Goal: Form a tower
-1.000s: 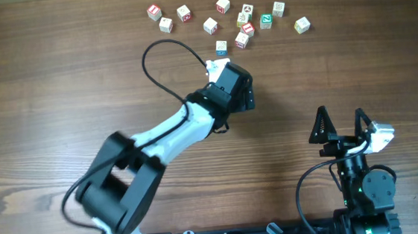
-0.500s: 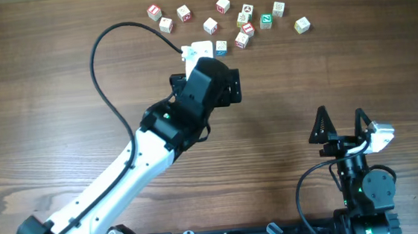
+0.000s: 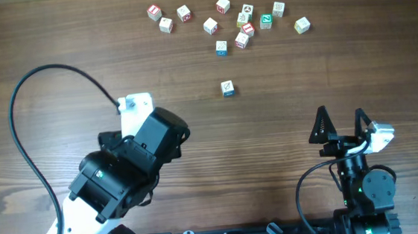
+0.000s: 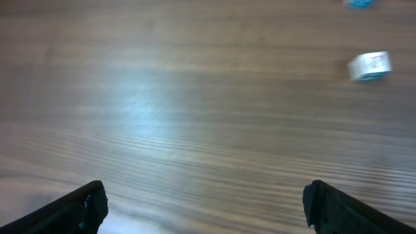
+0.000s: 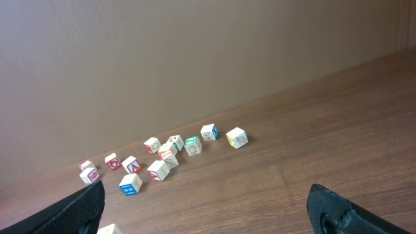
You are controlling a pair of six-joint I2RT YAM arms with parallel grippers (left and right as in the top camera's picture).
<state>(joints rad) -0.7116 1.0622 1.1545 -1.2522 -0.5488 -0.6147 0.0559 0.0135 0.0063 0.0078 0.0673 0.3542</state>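
Tower point(image 3: 227, 89) stands alone at centre, 6 o'clock of the loose cubes point(image 3: 248, 29), left gripper point(image 4: 205, 205) at 8 o'clock and right gripper point(image 3: 341, 121) at 5 both spread wide, empty; I'd fetch the blue cube point(image 3: 221, 48) at its 12, lower it square, release gently.

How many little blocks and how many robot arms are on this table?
Blocks in the far cluster: 13
Lone block, standing apart (cannot tell whether it is stacked): 1
Robot arms, left arm and right arm: 2
Total: 16
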